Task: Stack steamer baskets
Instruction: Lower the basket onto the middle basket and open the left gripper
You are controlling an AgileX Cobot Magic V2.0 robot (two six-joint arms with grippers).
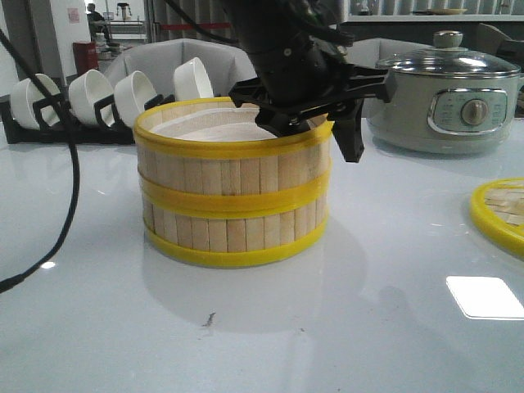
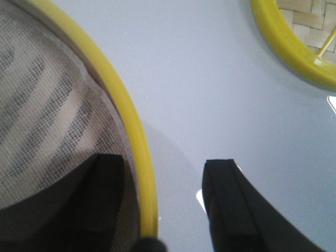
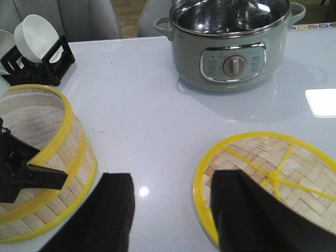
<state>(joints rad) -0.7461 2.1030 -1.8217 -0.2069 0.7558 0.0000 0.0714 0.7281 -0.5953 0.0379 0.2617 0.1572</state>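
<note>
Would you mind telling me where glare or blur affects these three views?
Front view: a bright light patch glares off the table. Left wrist view: the pincer fingers and yellow basket rim are soft, too close. Right wrist view: glare beside the pot.

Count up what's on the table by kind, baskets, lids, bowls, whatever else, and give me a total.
Steamer baskets: 2
Woven lid: 1
White bowls: 4
Electric pot: 1
Bowl rack: 1
Total: 9

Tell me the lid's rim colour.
Bright yellow, around a pale woven-bamboo lid; clearest in the right wrist view.
</note>
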